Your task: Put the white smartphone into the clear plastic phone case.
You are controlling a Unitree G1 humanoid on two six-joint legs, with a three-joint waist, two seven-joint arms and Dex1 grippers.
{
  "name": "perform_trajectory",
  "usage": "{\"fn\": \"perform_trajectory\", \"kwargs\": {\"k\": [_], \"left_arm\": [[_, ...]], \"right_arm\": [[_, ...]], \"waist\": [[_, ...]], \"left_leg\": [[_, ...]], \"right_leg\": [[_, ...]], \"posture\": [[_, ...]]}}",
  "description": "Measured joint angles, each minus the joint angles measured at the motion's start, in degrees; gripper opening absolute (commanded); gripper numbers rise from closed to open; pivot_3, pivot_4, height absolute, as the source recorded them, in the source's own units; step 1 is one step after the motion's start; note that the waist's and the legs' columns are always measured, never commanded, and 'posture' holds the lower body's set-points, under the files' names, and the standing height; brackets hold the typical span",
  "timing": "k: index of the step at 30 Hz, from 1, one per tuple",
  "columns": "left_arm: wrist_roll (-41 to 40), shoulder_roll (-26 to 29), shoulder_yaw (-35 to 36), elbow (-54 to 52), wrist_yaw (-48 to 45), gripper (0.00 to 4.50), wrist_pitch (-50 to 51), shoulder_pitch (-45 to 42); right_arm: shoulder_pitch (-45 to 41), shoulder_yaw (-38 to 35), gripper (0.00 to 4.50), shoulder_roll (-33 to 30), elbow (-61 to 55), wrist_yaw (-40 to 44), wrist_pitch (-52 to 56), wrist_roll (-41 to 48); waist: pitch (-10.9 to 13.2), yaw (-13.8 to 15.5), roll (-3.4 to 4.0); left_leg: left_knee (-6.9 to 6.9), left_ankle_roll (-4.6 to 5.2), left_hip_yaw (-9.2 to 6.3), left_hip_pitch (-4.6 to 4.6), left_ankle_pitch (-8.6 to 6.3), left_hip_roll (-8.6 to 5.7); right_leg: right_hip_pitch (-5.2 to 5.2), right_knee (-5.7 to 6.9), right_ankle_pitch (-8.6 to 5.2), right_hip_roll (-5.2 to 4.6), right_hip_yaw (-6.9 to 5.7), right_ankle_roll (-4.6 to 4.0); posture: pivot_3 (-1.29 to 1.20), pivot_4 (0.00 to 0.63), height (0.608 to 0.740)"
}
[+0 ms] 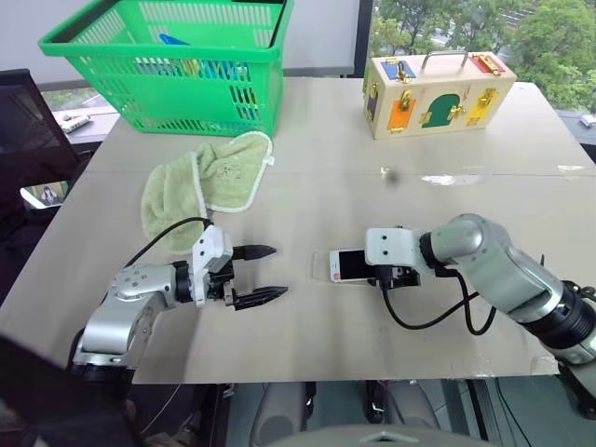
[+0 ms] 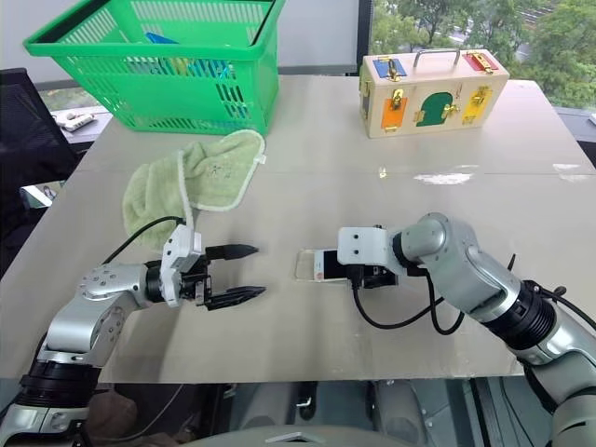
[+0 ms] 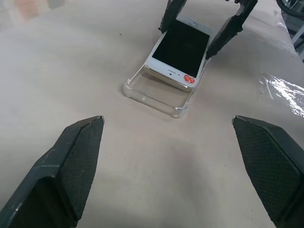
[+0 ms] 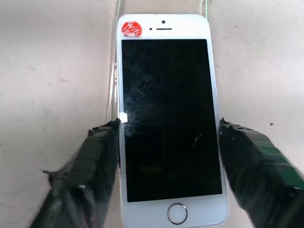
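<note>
Clear plastic phone case point(image 3: 156, 97) lies flat on the beige surface point(image 1: 372, 168) with the white black-screened smartphone point(image 4: 166, 118) resting half-seated, tilted in it, the right tool point(image 4: 168, 156) straddling it unclenched, apparently to press it home, while the left tool point(image 1: 258, 275) waits spread beside the case.

I see bright, even daylight from windows point(image 1: 466, 28) behind the table point(image 1: 326, 168); soft shadows only. Slight glare on tape patch point(image 1: 452, 179) ahead of R gripper point(image 1: 396, 277). Wrist cams sharp, no blur.

My open left gripper point(image 1: 265, 274) hovers left of the white smartphone point(image 1: 348, 265), which my right gripper point(image 1: 389, 277) straddles on the table point(image 1: 326, 177).
</note>
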Motion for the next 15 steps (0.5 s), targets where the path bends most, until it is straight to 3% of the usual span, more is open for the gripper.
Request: {"fn": "perform_trajectory", "kwargs": {"k": [5,8,11,15], "left_arm": [[0.09,0.0,-0.03,0.0,0.0,4.5,-0.03,0.0],[0.11,-0.01,-0.03,0.0,0.02,4.5,-0.09,0.01],[0.12,-0.02,-0.03,0.0,0.03,4.5,-0.19,0.01],[0.11,-0.12,-0.03,0.0,0.04,4.5,-0.26,-0.01]], "right_arm": [[0.26,-1.29,4.39,0.44,0.65,-0.54,0.09,0.97],[0.81,-5.72,4.39,0.48,0.03,-0.44,1.12,4.28],[1.43,-9.64,3.7,0.59,-1.44,0.32,2.57,7.94],[3.61,-13.84,1.7,0.87,-2.34,0.63,4.19,13.69]], "waist": [[0.0,0.04,0.0],[0.0,0.08,0.0],[0.01,0.05,0.0],[0.01,0.05,0.01]], "left_leg": [[-0.01,0.0,0.01,-0.01,0.0,0.0],[-0.01,0.0,0.01,-0.01,0.0,0.0],[-0.01,-0.01,0.0,-0.01,-0.01,0.01],[-0.02,-0.01,0.0,-0.01,-0.01,0.01]], "right_leg": [[-0.01,0.0,0.01,0.0,0.0,-0.02],[-0.01,0.0,0.01,0.0,0.0,-0.01],[-0.01,0.0,0.01,0.0,0.0,-0.02],[-0.01,0.0,0.01,-0.01,0.0,-0.02]], "posture": [[0.0,0.15,0.74],[0.0,0.15,0.74],[0.0,0.15,0.74],[0.0,0.15,0.74]]}}
